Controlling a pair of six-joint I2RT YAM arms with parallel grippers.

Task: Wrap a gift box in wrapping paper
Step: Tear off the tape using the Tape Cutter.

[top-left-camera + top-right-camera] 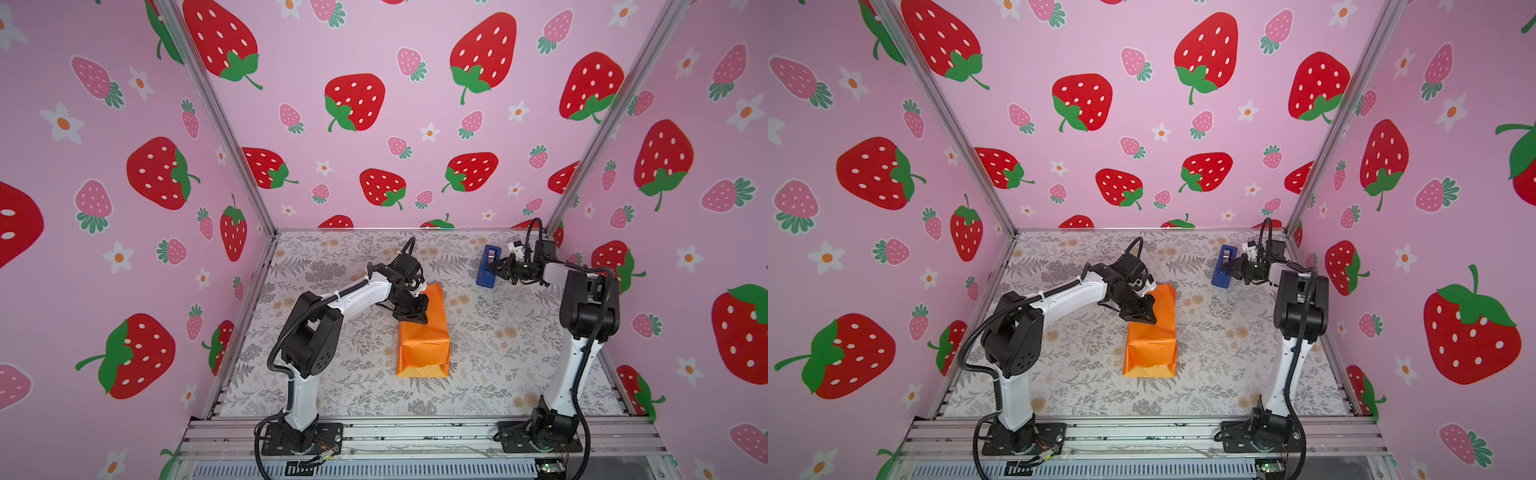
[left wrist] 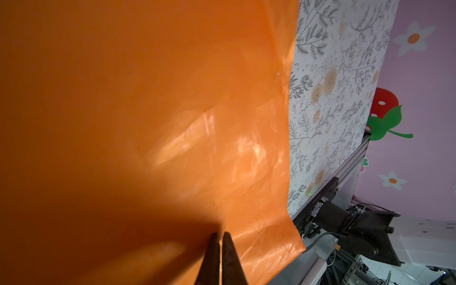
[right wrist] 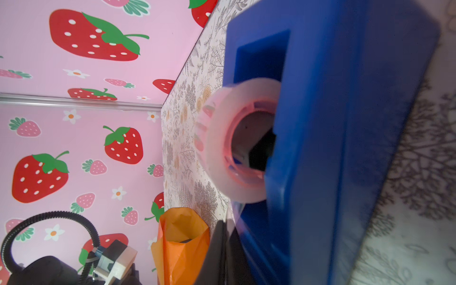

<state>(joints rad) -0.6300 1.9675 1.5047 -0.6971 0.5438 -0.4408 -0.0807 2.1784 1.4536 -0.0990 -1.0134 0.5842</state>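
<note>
The wrapping paper [image 1: 424, 345] [image 1: 1152, 349] lies mid-table, folded into an orange parcel with its near end tucked shut. The gift box is hidden in both top views. In the right wrist view a dark sliver of it [image 3: 184, 240] shows inside the paper's open far end [image 3: 180, 251]. My left gripper [image 1: 414, 319] [image 1: 1144, 320] [image 2: 220, 234] is shut, its tips pressed down on the paper's top [image 2: 148, 111]. My right gripper [image 1: 493, 268] [image 1: 1228, 268] [image 3: 225, 224] is shut at the blue tape dispenser [image 1: 485, 279] [image 3: 333, 123], with a clear strip from the tape roll [image 3: 222, 148] running into its tips.
The dispenser [image 1: 1220, 279] stands at the back right of the floral tablecloth [image 1: 498, 353], close to the rear wall. Pink strawberry walls close three sides. An aluminium rail [image 1: 415, 434] carrying both arm bases runs along the front edge.
</note>
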